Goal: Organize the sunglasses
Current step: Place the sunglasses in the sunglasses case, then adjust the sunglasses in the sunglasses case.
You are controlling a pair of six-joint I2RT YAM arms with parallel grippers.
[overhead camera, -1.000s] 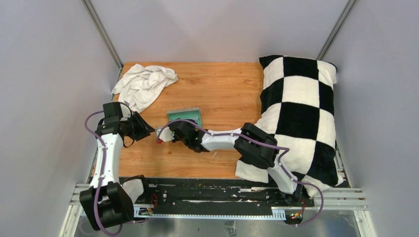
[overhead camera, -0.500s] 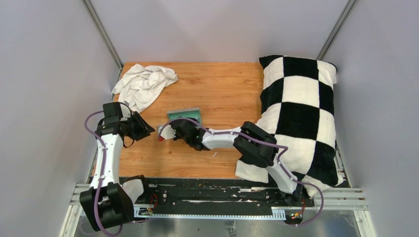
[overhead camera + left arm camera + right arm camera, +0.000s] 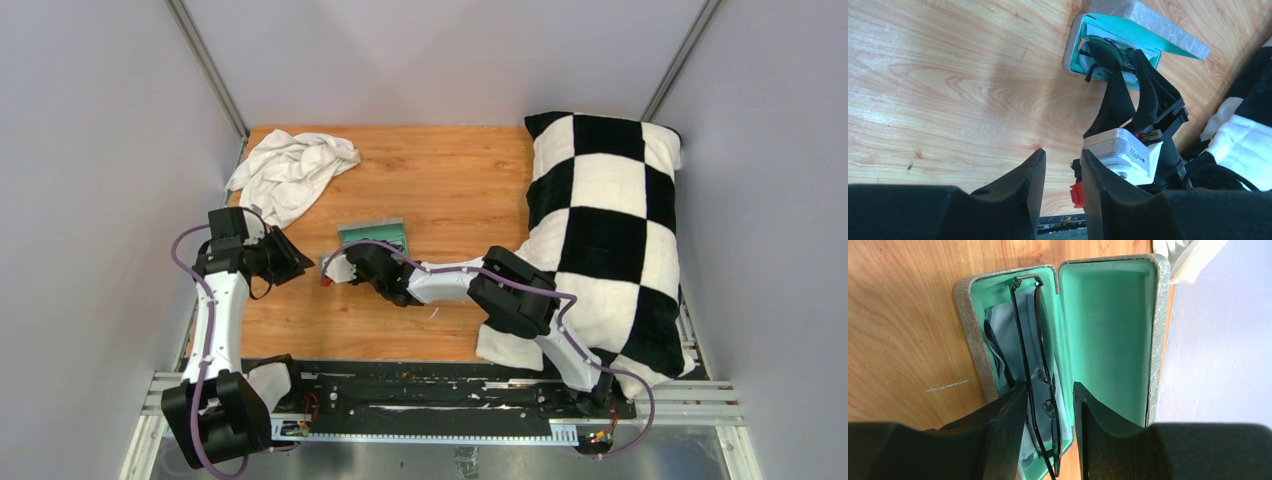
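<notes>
Inside the grey case, the right gripper straddles the sunglasses — probably seating them edgewise (clamped or loose, unclear).

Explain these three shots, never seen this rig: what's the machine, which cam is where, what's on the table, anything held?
Two robot arms are bolted at the table's near edge, each ending in a two-finger gripper. The wide picture comes from a fixed camera above and behind them. The other two come from cameras on the wrists, so the dark shapes at the bottom are that arm's own fingers. On the wooden table lie a crumpled white cloth, a black-and-white checked pillow and an open grey case with teal lining. In the case, the sunglasses lie on a light blue cloth. The right gripper straddles them, with a gap showing on one side, so it doesn't look clamped. The left gripper hovers nearby, slightly open, holding nothing.
</notes>
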